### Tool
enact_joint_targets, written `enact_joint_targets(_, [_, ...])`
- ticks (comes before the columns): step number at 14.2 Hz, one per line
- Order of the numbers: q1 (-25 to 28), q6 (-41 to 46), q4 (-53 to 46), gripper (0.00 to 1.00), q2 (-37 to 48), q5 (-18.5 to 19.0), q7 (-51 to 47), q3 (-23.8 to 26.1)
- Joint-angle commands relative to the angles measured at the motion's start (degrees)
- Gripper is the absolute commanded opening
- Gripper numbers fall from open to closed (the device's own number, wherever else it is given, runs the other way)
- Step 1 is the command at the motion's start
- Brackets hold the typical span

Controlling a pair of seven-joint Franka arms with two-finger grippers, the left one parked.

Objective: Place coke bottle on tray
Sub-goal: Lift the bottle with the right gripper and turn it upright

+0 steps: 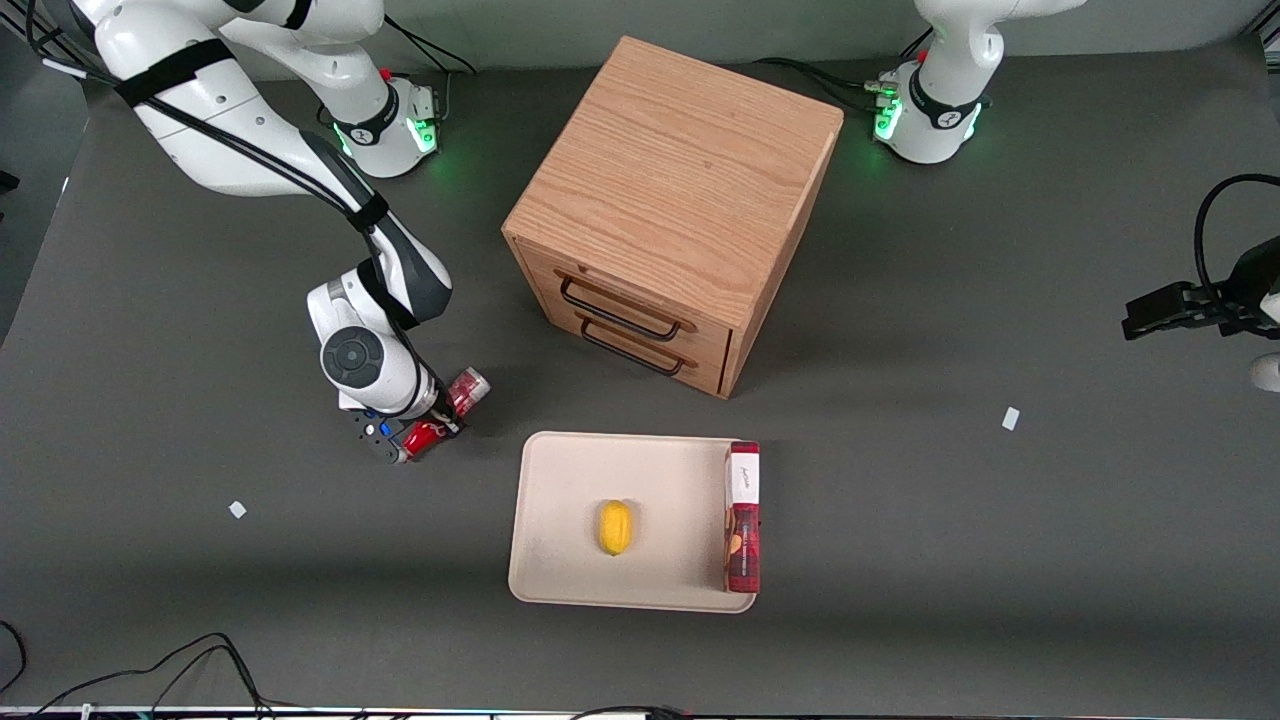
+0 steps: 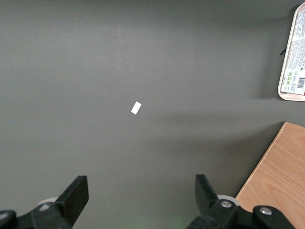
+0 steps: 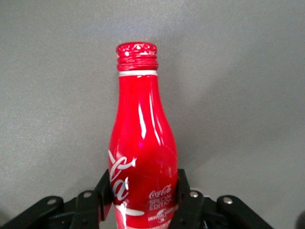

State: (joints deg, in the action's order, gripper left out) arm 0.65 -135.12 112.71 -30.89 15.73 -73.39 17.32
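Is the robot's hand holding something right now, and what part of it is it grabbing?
Yes. The hand is shut on the coke bottle, gripping its wide lower body by the white lettering, not the neck. It is beside the tray, toward the working arm's end.

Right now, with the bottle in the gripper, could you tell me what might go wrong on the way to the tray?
1. The gripper pinches the coke bottle low on its glossy, curved body, so it could slip or tilt.
2. The tray already holds a lemon and a red box; a careless drop might knock either.
3. The wooden drawer cabinet stands near the path, so a wide swing could clip it.
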Motion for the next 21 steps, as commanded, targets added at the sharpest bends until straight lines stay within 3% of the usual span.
enact_joint_targets(1, [0.06,8.0,-0.47,0.0,6.79,1.58,-0.97,0.95])
enact_joint_targets(5, [0.06,21.09,-4.68,0.0,13.56,-1.39,4.03,2.8])
enact_joint_targets(8, [0.14,35.57,-13.28,0.0,16.73,-5.96,10.09,3.15])
enact_joint_targets(12, [0.06,49.93,-26.28,0.0,17.35,-8.6,15.37,3.24])
enact_joint_targets(15, [0.58,52.5,-32.1,0.0,15.95,-9.93,17.66,3.24])
enact_joint_targets(18, [1.81,52.5,-38.77,0.0,7.98,-9.58,20.02,4.11])
enact_joint_targets(21, [6.2,52.15,-44.32,0.0,-1.25,-6.69,28.26,4.12])
